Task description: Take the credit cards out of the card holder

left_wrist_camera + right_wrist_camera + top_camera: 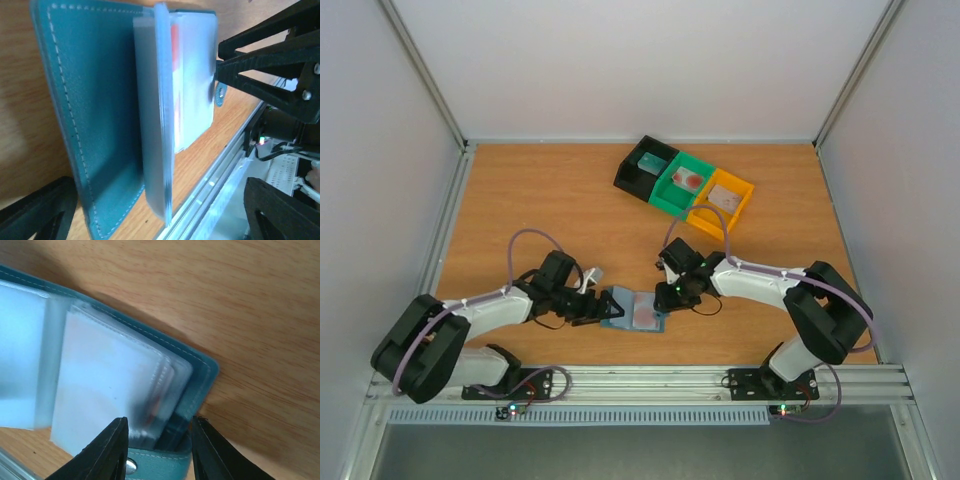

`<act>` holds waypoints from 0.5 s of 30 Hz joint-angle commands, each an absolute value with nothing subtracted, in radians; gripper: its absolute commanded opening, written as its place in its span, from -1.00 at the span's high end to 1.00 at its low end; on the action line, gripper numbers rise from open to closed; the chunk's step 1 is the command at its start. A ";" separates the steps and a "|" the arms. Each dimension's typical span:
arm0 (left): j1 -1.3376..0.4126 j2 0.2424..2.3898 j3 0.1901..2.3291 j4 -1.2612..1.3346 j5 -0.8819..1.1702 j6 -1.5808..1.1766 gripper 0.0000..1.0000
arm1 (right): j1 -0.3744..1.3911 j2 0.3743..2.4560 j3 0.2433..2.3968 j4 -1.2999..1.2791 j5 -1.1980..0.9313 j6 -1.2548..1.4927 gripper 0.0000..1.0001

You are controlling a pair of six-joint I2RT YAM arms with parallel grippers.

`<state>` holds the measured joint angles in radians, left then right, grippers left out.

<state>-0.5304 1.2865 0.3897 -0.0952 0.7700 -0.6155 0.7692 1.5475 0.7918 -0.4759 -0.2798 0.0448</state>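
The light blue card holder point(632, 311) lies open on the table between my two grippers. In the left wrist view its teal cover point(95, 125) lies flat and the clear pocket leaves point(155, 125) stand up. A red credit card point(175, 45) shows through a pocket. My left gripper point(592, 308) point(162, 200) is open wide at the holder's left end and touches nothing. My right gripper point(667, 297) point(159, 419) has its fingers point(107, 450) either side of the pocket leaves' corner point(165, 385), apart, with a reddish card edge showing inside.
Black point(629, 172), green point(665, 201) and orange point(710, 222) bins stand in a row at the back, each with a card in it. The aluminium rail point(650, 378) runs just in front of the holder. Side walls close off the table.
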 commanded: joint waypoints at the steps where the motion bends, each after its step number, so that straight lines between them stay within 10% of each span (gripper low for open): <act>1: -0.553 1.328 0.390 -0.037 0.774 -0.640 -0.74 | 0.776 1.577 0.789 -0.396 -0.338 0.064 0.29; 13: -0.573 1.305 0.402 0.022 0.711 -0.655 0.97 | 0.775 1.590 0.844 -0.493 -0.286 0.017 0.26; 15: -0.574 1.271 0.396 0.028 0.712 -0.652 1.00 | 0.775 1.548 0.871 -0.565 -0.205 -0.059 0.25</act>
<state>-0.5690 1.3239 0.3939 -0.0158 0.7288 -0.6556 0.7696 1.5913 0.8116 -0.4561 -0.3141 0.0338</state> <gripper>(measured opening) 0.031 0.370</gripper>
